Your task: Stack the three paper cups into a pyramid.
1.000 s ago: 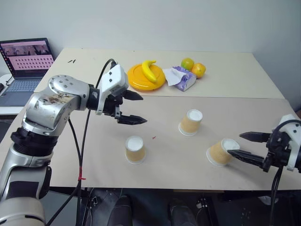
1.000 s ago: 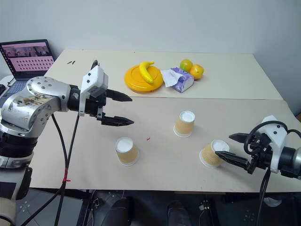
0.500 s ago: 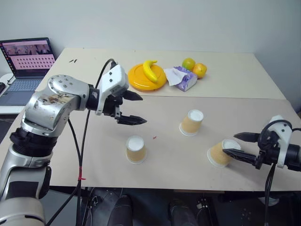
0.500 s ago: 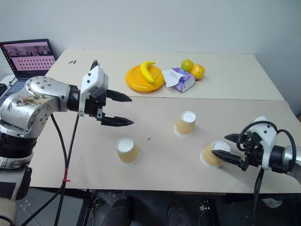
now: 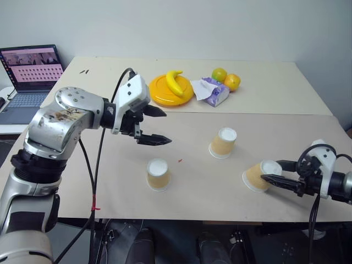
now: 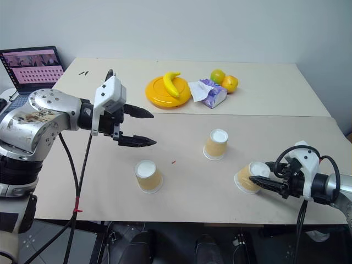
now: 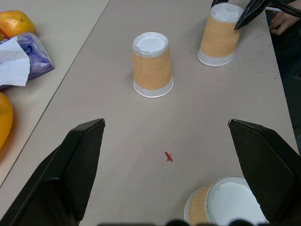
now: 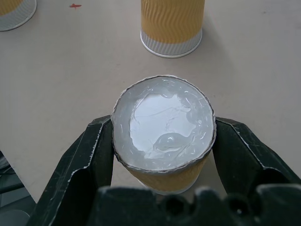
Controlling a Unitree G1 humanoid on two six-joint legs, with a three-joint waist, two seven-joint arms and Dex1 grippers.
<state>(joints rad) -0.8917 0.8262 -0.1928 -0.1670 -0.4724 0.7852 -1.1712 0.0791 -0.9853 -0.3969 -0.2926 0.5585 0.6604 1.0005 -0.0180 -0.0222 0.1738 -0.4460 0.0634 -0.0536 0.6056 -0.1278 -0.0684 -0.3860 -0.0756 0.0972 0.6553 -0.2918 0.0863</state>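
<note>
The right gripper [image 8: 162,141] clamps an upside-down tan paper cup with a white base [image 5: 257,176] near the beige table's [image 5: 209,198] front edge. Two alike cups stand upside down: one mid-table [image 5: 223,142], one [image 5: 158,174] toward the front, with bare tabletop between them. The left gripper [image 5: 157,125] hovers wide open above.

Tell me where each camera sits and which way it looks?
Head cameras: up high, looking forward and down at the table; both arms show.
Left wrist camera: looks along the open left end effector at three cups.
Right wrist camera: looks along the right end effector, whose fingers hug an upside-down cup.
Shared: the middle cup shows in both wrist views.
</note>
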